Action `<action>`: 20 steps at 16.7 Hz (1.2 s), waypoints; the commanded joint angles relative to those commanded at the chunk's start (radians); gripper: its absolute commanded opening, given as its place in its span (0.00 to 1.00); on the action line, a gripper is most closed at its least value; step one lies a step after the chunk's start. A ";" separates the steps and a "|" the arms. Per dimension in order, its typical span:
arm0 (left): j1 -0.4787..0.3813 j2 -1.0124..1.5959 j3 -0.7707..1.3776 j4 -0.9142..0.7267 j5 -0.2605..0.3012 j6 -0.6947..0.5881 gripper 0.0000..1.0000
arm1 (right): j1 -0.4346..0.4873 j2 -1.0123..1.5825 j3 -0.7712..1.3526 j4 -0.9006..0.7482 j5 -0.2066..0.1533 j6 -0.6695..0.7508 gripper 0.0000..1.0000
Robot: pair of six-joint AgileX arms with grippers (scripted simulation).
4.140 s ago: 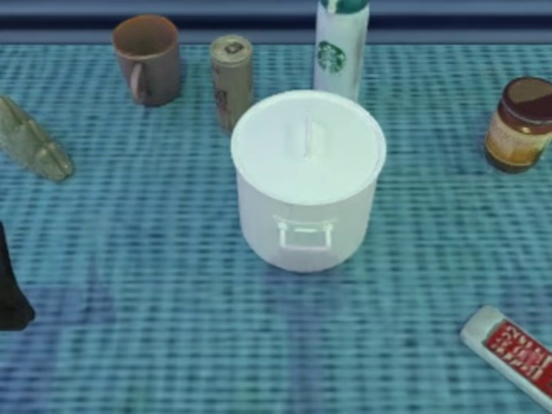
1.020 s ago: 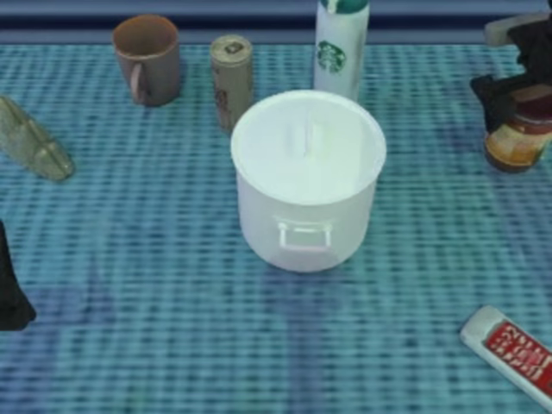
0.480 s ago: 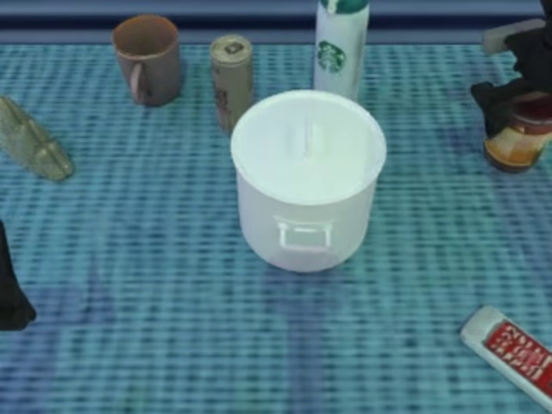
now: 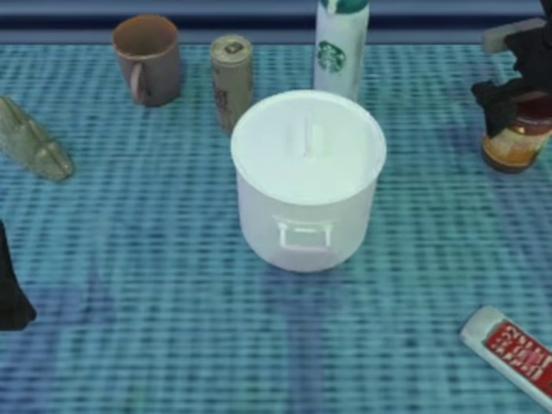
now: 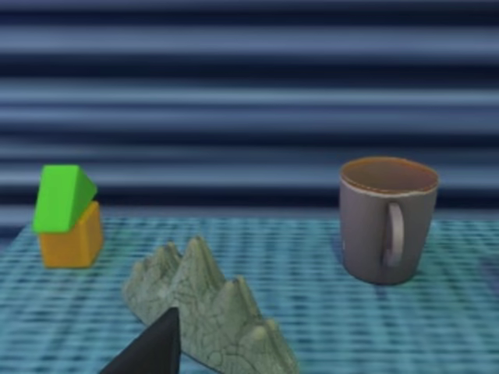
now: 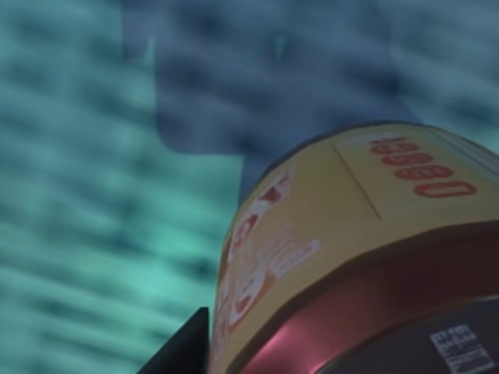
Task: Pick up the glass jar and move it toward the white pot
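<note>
The glass jar (image 4: 516,145), with its amber contents and yellow-orange label, is at the table's far right; its lid is hidden under my right gripper (image 4: 517,108). That gripper comes down over the jar's top and is shut on the jar. In the right wrist view the jar's label (image 6: 343,234) is at the lower right of the picture and one dark fingertip (image 6: 187,347) presses against its side. The white pot (image 4: 306,185), lidded and with its side handle facing the front, stands at the table's middle, well to the left of the jar. My left gripper (image 4: 9,293) is parked at the left edge.
Along the back stand a brown mug (image 4: 147,59), a tan can (image 4: 231,78) and a white Starbucks bottle (image 4: 341,47). A grey-green ridged object (image 4: 33,142) lies at the left. A white and red tube (image 4: 513,354) lies at the front right. Green and orange blocks (image 5: 66,218) show in the left wrist view.
My right gripper came in from the right, sank over the jar and closed on it. The jar has shifted slightly left. The left arm has not moved.
</note>
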 joint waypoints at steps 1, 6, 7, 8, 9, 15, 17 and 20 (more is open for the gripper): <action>0.000 0.000 0.000 0.000 0.000 0.000 1.00 | 0.000 0.000 0.000 0.000 0.000 0.000 0.10; 0.000 0.000 0.000 0.000 0.000 0.000 1.00 | 0.000 0.000 0.000 0.000 0.000 0.000 0.00; 0.000 0.000 0.000 0.000 0.000 0.000 1.00 | 0.000 0.000 0.000 0.000 0.000 0.000 0.00; 0.000 0.000 0.000 0.000 0.000 0.000 1.00 | 0.000 0.000 0.000 0.000 0.000 0.000 0.00; 0.000 0.000 0.000 0.000 0.000 0.000 1.00 | 0.000 0.000 0.000 0.000 0.000 0.000 0.00; 0.000 0.000 0.000 0.000 0.000 0.000 1.00 | 0.000 -0.072 -0.072 0.001 -0.001 0.003 0.00; 0.000 0.000 0.000 0.000 0.000 0.000 1.00 | 0.003 -0.167 -0.165 0.003 -0.002 0.005 0.00; 0.000 0.000 0.000 0.000 0.000 0.000 1.00 | 0.010 -0.342 -0.332 0.003 -0.004 0.007 0.00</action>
